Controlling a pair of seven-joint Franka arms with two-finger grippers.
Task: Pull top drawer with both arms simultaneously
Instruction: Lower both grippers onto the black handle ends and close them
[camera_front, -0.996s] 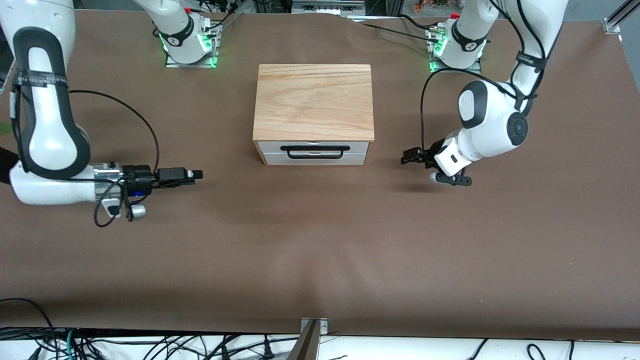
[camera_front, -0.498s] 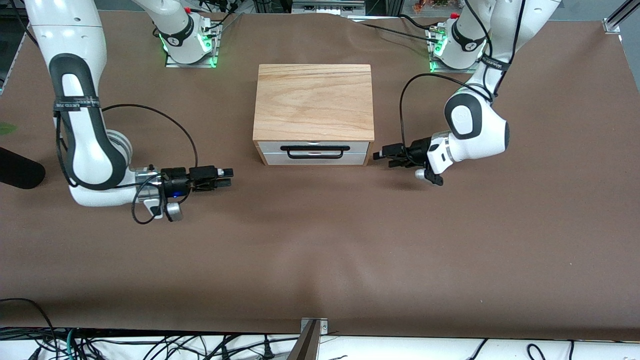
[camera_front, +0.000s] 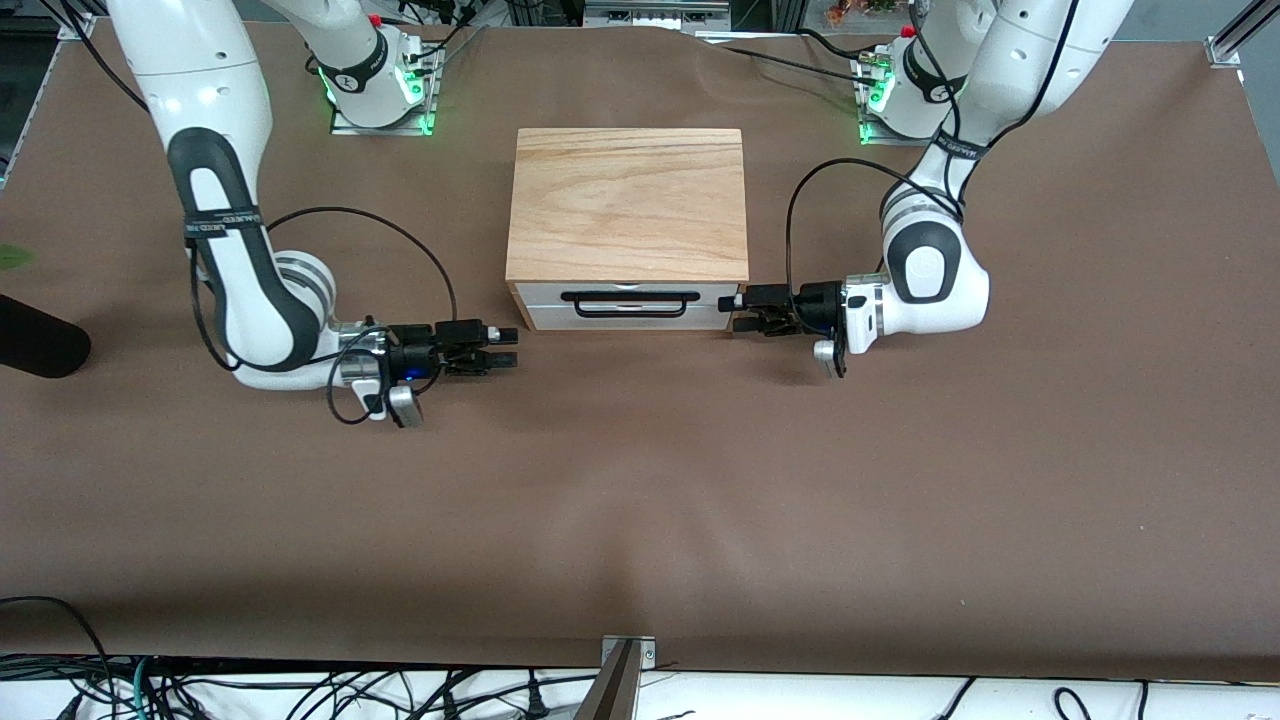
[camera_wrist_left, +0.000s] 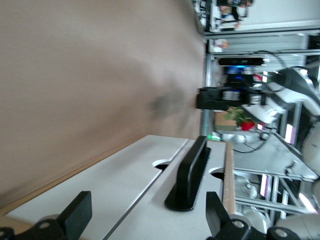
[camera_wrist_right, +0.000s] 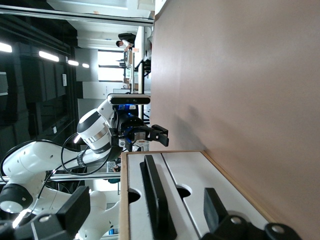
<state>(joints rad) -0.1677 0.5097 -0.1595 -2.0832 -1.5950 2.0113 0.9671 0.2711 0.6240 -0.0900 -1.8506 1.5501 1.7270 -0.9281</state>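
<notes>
The cabinet (camera_front: 627, 205) stands mid-table with the top drawer (camera_front: 628, 303) shut, its front toward the front camera and its bar handle (camera_front: 629, 304) running lengthwise between the two arms. The left gripper (camera_front: 735, 311), jaws open and empty, is level with the handle at the drawer's end. The right gripper (camera_front: 505, 348), equally open and empty, is at the opposite end, so neither arm appears clearly nearer.

A robotics lab: bolted arm bases (camera_front: 380, 75), loose cables (camera_front: 300, 690).

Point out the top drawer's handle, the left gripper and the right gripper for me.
top drawer handle (camera_front: 630, 304): front view, middle of the black bar.
left gripper (camera_front: 735, 310): front view, between its open fingertips.
right gripper (camera_front: 510, 348): front view, between its open fingertips.
</notes>
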